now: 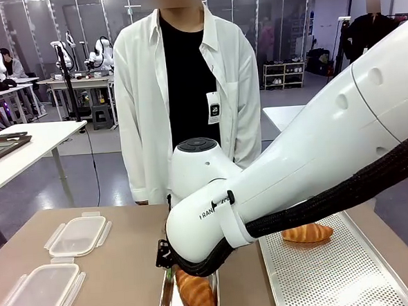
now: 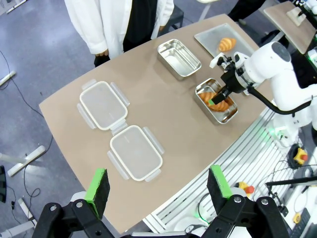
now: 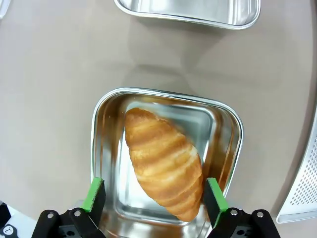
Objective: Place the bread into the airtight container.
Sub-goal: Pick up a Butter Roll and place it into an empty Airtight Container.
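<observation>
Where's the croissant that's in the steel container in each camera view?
Front view: croissant at bottom centre.
Left wrist view: croissant right of centre, by the right pincer.
Right wrist view: croissant mid-frame, between that pincer's green pads.
Shared landmark: the steel container holding it.

Croissant (image 3: pixel 163 171) is lying in steel container (image 3: pixel 106 148) mid-table, 2nd croissant (image 1: pixel 307 233) sitting on perforated tray (image 1: pixel 336 277) at right, 2 lids (image 1: pixel 77 235) left.

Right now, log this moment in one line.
right gripper: open, astride croissant | croissant: lying in steel container | left gripper: open, aloft
</observation>
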`<state>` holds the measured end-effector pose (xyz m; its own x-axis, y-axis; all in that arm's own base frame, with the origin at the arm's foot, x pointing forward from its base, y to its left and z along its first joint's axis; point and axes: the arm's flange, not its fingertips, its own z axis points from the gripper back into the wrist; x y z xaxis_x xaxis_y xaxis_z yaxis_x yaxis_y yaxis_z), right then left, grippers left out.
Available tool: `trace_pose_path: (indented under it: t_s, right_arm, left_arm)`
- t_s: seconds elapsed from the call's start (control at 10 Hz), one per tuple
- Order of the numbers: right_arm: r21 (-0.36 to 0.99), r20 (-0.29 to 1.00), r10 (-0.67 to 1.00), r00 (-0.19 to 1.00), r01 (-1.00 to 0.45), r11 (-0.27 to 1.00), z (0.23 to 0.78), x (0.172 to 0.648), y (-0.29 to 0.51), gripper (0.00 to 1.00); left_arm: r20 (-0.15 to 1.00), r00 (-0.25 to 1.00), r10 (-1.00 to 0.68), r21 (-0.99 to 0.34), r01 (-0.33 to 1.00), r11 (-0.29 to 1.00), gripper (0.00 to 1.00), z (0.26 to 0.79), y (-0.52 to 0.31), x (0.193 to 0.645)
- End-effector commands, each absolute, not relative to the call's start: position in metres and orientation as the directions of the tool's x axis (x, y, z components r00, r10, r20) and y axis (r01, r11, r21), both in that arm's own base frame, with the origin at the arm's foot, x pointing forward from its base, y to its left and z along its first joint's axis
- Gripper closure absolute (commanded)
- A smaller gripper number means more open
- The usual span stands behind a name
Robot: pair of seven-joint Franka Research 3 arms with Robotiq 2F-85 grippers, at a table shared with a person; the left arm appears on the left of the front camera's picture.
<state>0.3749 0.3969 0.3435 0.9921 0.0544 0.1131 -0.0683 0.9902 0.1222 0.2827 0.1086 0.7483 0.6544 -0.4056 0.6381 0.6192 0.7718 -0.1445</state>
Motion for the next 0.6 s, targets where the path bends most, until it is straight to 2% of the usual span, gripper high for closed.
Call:
trace_pose_path:
  t_s: [0.0, 0.5]
  right_arm:
    - [0.123, 0.114, 0.054, 0.992, -0.068, 0.990, 0.3436, 0.3746, 0.3974, 0.00]
    - [0.123, 0.114, 0.054, 0.992, -0.068, 0.990, 0.3436, 0.3746, 0.3974, 0.00]
  left_arm:
    - [0.645, 0.639, -0.420, -0.136, 0.636, 0.760, 0.00, 0.7496, 0.1079, 0.2812]
    - [0.645, 0.639, -0.420, -0.136, 0.636, 0.760, 0.00, 0.7496, 0.1079, 0.2812]
